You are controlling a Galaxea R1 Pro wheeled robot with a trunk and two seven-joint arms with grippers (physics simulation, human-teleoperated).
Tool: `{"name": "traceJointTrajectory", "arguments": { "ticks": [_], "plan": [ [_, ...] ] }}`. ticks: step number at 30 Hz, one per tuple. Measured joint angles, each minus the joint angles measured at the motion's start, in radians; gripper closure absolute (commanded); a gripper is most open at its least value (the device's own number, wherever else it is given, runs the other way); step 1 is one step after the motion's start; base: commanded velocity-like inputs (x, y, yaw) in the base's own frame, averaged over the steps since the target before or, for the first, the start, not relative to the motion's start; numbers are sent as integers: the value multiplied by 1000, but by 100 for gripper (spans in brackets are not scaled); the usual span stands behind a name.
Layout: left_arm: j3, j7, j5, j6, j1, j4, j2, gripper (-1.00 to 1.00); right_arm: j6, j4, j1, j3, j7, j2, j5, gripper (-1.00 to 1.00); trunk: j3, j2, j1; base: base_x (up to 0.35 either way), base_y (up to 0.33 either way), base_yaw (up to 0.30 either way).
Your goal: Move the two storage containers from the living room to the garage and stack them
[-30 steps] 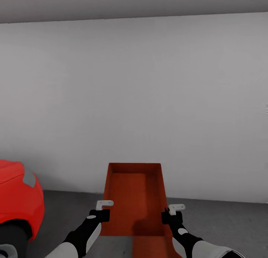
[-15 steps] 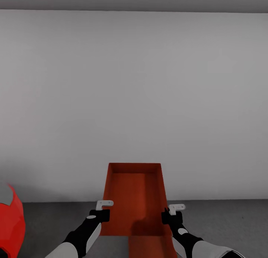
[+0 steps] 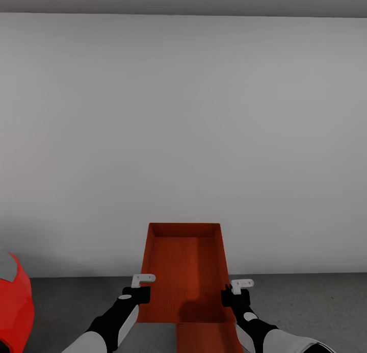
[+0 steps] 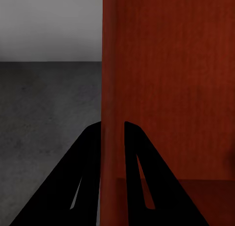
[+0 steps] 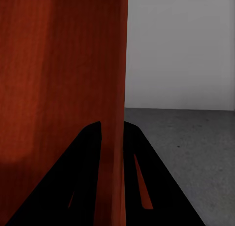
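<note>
Orange-red, thin-walled rectangular bin hangs over grey concrete floor, left pincer and right pincer each clamped on a side wall (thin grips); uneven lowering could tilt it loose.

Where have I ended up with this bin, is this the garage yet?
Most likely the garage: rough dark grey concrete floor, a plain pale grey wall, and part of a red car at the left edge. Both grippers, left gripper and right gripper, hold the orange-red container by its side walls.
</note>
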Motion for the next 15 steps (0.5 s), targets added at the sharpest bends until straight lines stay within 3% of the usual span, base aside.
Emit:
{"name": "traceJointTrajectory", "arguments": {
  "ticks": [3,15],
  "plan": [
    [1,0,-2,0,0,0,-1,100,0,0,0,1,0,0,-1,100,0,0,0,0,0,0],
    [2,0,-1,-1,0,1,-1,100,1,0,0,-1,0,0,2,100,0,0,0,-149,-223,0]
  ]
}}
